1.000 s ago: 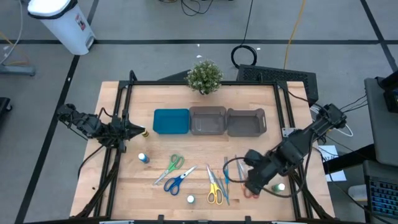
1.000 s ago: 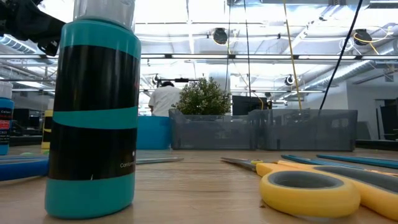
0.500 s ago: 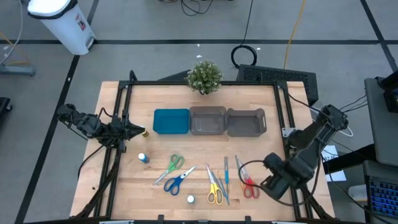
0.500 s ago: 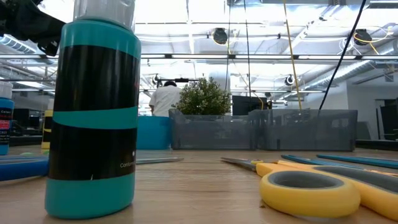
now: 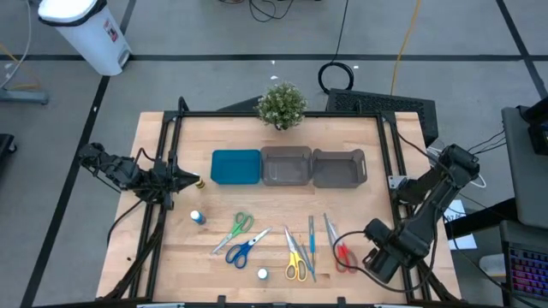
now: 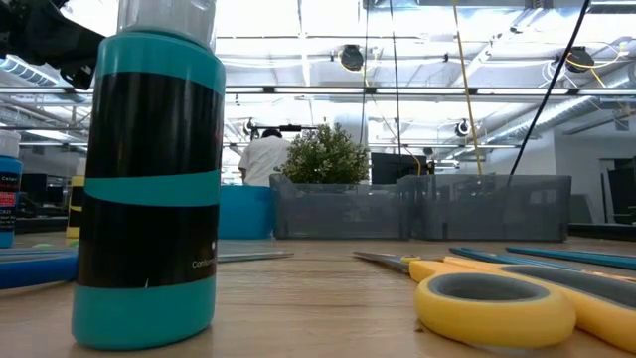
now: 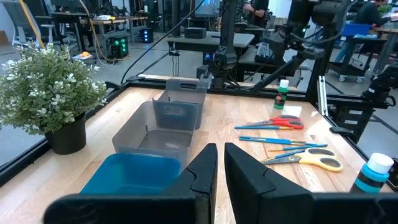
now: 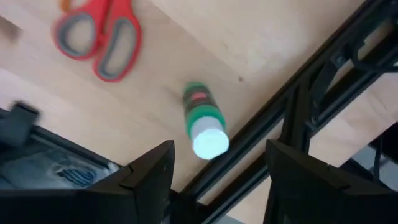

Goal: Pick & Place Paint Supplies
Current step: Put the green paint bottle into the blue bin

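On the wooden table [image 5: 360, 205], three containers are sitting in a row toward the far edge: a teal square tray [image 5: 235, 167], then two grey translucent bins [image 5: 286, 166] [image 5: 340, 168]. Nothing is showing inside any of them.

Nearest the front edge, a teal bottle [image 5: 262, 274] is standing beside yellow-handled scissors [image 5: 295, 259]. Just behind are blue-handled scissors [image 5: 244, 249], green-handled scissors [image 5: 240, 225], thin blue brush sticks [image 5: 311, 239] and red-handled scissors [image 5: 340, 250]. A blue bottle [image 5: 198, 217] is standing toward the left.

The right gripper [image 8: 217, 180] is hovering over the table's front right corner, fingers spread wide, directly above a green bottle [image 8: 204, 121] that is standing by the black frame rail [image 8: 292, 118]; the arm is hiding this bottle from above.

The left gripper [image 7: 220, 171] is waiting at the left edge, fingers nearly together with a narrow gap, holding nothing. A yellow bottle [image 5: 199, 182] is sitting just at its tip.

A small potted plant [image 5: 282, 105] is standing beyond the bins at the far edge.
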